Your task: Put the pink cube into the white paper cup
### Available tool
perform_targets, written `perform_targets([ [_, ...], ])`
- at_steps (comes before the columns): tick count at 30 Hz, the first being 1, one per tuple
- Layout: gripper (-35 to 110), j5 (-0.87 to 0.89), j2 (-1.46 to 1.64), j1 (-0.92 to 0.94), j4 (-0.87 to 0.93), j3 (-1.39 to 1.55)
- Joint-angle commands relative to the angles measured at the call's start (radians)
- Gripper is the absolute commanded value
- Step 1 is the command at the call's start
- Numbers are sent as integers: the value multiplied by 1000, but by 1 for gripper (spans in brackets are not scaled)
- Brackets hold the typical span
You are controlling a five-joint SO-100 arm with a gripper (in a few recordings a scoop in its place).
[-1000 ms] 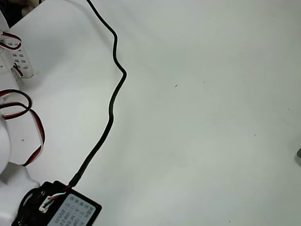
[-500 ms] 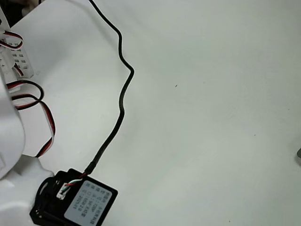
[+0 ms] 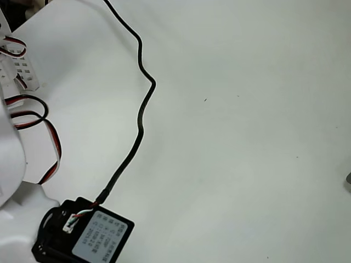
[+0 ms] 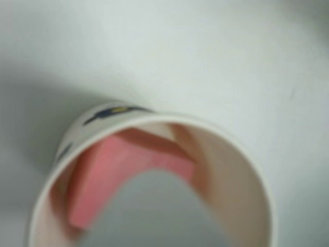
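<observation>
In the wrist view I look down into the white paper cup (image 4: 229, 138), whose rim has a small dark and yellow print on its outer wall. The pink cube (image 4: 103, 172) lies inside the cup, against the left inner wall. A blurred pale grey fingertip (image 4: 154, 213) of my gripper rises from the bottom edge over the cup's opening and covers part of the cube. Whether it touches the cube is unclear, and the jaws' state is not readable.
In the overhead view my white arm (image 3: 10, 159) stands at the left edge with red-and-black wire loops (image 3: 52, 148). A black servo box (image 3: 82, 235) sits at the bottom left, and a black cable (image 3: 140, 109) snakes from it up across the white table (image 3: 247, 137).
In the overhead view the arm, the servo box and the cable swung right and up, then eased slightly back to the left. The wire loops shifted with them.
</observation>
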Motion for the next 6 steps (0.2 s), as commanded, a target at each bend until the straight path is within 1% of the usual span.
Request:
perform_targets([
  [1, 43, -6, 74, 2, 5, -35],
  [6, 43, -6, 83, -5, 5, -34],
])
